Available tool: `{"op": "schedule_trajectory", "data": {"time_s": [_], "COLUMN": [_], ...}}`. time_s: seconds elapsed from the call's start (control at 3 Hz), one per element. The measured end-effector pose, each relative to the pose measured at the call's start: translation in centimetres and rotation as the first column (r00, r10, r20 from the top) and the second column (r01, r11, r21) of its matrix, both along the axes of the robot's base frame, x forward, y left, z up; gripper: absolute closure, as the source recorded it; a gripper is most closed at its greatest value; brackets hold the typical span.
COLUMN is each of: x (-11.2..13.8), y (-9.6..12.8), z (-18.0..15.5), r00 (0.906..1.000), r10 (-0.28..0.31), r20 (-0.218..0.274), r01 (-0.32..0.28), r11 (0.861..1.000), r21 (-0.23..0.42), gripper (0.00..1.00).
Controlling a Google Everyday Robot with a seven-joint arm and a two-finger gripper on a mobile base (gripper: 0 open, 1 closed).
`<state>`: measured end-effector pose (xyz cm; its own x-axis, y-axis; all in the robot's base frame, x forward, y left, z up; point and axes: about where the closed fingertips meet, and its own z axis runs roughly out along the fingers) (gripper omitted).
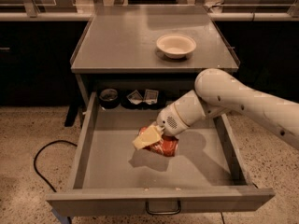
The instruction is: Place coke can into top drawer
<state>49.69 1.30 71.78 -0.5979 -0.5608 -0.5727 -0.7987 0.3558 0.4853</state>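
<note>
The gripper (141, 142) is seen low inside the open top drawer (88, 141), near its middle. It is closed on the coke can (165, 146), with the pale fingers (149, 135) clamped across the can's left end. The can is held tilted, and is judged to be just above the drawer floor, since its shadow is cast apart from it toward the desk's front edge. The white arm (243, 101) is brought in from the right edge. At the drawer's back, a dark tin (109, 96) is lodged toward the back left corner. A bowl (176, 45) sits on the desk top (121, 41) a little right of the middle.

The placing step is judged to be in hand. The can is to be lowered to the floor, the fingers opened, and the gripper lifted clear without the can being rolled.
</note>
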Motion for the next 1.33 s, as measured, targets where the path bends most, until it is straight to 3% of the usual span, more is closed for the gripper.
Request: {"op": "schedule_trajectory", "data": {"time_s": [0.33,0.67,1.33], "x": [1.2,2.6,2.9], "y": [-0.1,0.0,-0.1], "z": [-3.2,-6.1,-7.7], "r00": [0.9942,0.9784,0.9729], "r10": [-0.102,-0.201,-0.229], "r20": [0.034,0.048,0.034], "r01": [0.104,0.205,0.231], "r11": [0.991,0.973,0.966], "r21": [-0.087,-0.102,-0.115], "gripper": [1.0,1.0,1.0]}}
